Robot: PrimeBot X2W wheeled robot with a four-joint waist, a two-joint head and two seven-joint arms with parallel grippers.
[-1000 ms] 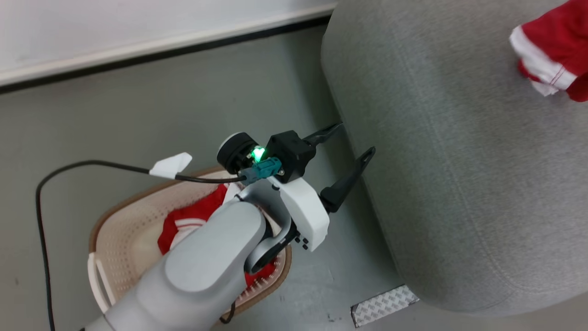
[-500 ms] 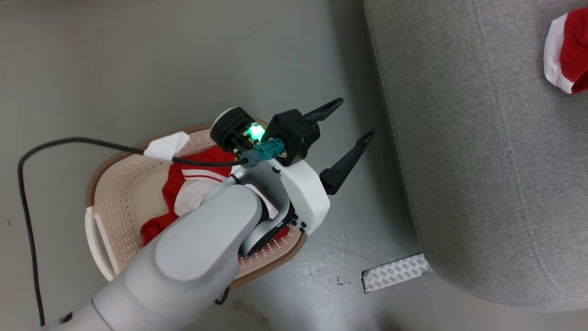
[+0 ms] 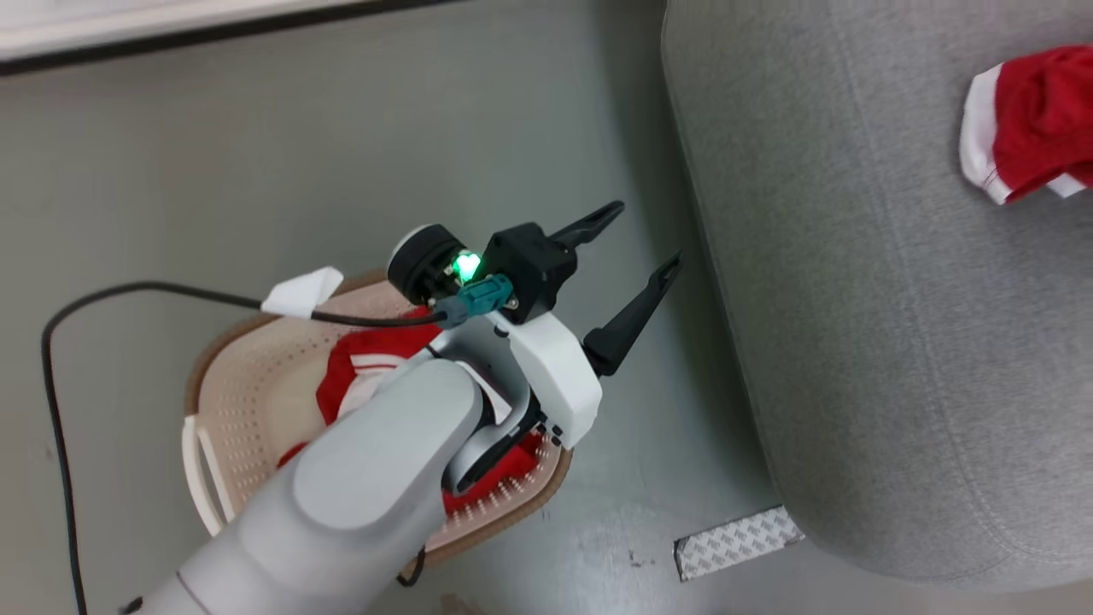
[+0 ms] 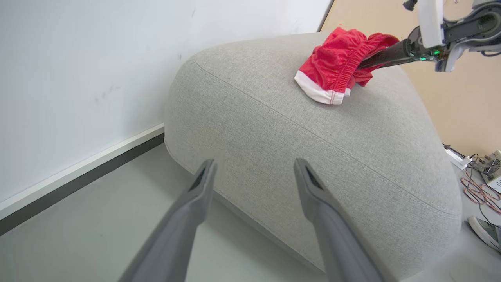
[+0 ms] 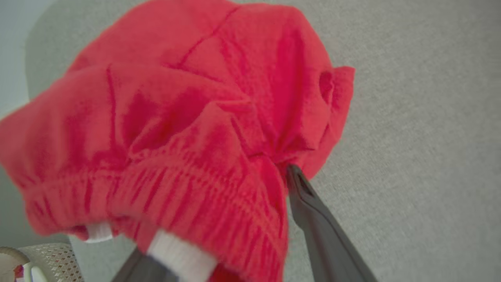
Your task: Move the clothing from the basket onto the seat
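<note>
Crumpled red shorts (image 4: 332,66) with a gathered waistband and white hem lie on the grey seat (image 4: 313,156), draped over the parted right gripper (image 4: 364,63). The left gripper (image 3: 645,235) gapes empty.

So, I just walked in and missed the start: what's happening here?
The robot is moving red clothing from the basket to the grey seat. Its right gripper, fingers apart, is at a red garment lying on the seat. Its left gripper hangs open and empty above the floor between basket and seat. More clothing lies in the basket.
</note>
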